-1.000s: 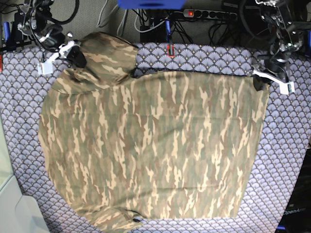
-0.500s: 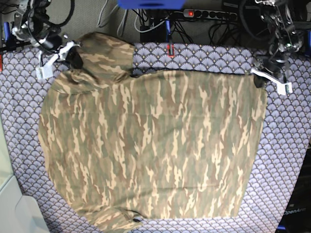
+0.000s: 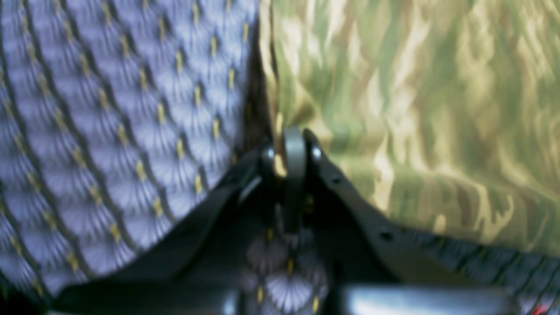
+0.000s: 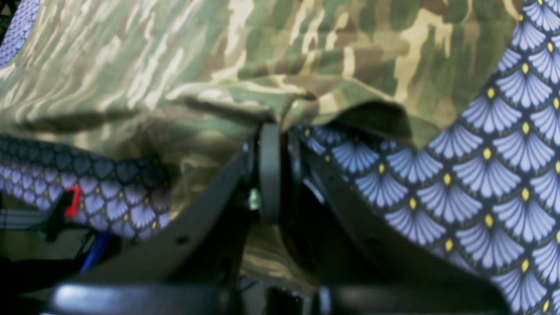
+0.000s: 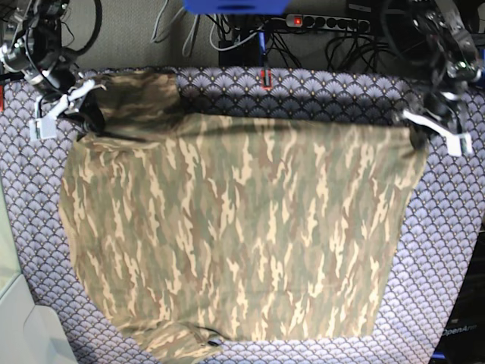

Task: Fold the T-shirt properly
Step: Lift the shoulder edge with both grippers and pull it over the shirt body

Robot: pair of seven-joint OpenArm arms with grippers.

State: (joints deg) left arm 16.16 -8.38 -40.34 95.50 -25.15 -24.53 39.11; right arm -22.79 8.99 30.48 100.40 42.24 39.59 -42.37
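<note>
T-shirt (image 5: 242,235), camouflage-printed, lies spread out, its far edge lifted, its far corners seemingly pinched by left hand (image 5: 419,134) and right hand (image 5: 85,112).

Tan, olive and brown camouflage print in streaky vertical blotches over the whole large soft cloth T-shirt (image 5: 242,227); greener and blurrier up close in the left wrist view (image 3: 415,109), with paler cream flecks along the folds in the right wrist view (image 4: 175,65). Purple scallop-patterned tablecloth (image 5: 447,250) under it on the surface: lavender fans edged in dark lines, a small yellow dot at each fan's base (image 4: 503,175). Black matte arms and grey pad on the left claw (image 3: 293,148); same black and grey on the right claw (image 4: 271,144). White outer shells on both in the base view. Blue box (image 5: 235,6) and red-lit black power strip (image 5: 326,23) behind.
</note>
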